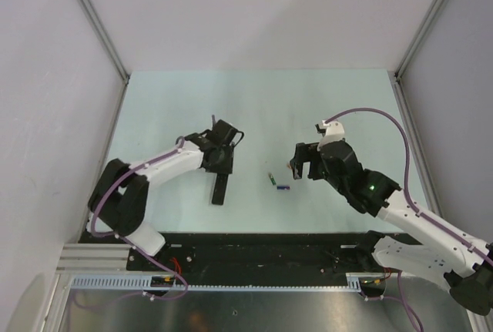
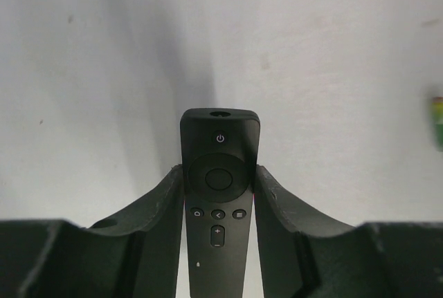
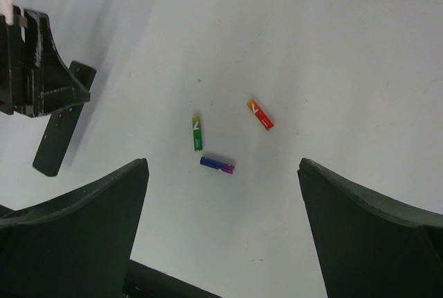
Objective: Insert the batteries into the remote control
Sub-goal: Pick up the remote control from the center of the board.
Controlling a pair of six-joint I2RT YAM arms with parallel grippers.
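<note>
L fingers (image 2: 149, 222): closed in on remote control (image 2: 218, 194), one against each long side, level w/ its round pad.
R fingers (image 3: 76, 229): spread wide, nothing btwn them, hanging above the batteries.
Remote control: being lifted in L fingers, button face up, power-btn end pointing away from L wrist cam. Battery recess not in sight.
Batteries: green battery (image 3: 197, 134), red battery (image 3: 261, 115), blue-purple battery (image 3: 217, 165) lie loose on bench, near each other, none touching. Green is nearest the remote control, red farthest.
L wrist view only: buttons and finger contact. Green/yellow sliver at right edge is too cut off to ID.
R wrist view only: all 3 cells in full at once.
Top view only: both arms. Remote control left of centre, cells well apart to its right, red one mostly hidden there.
</note>
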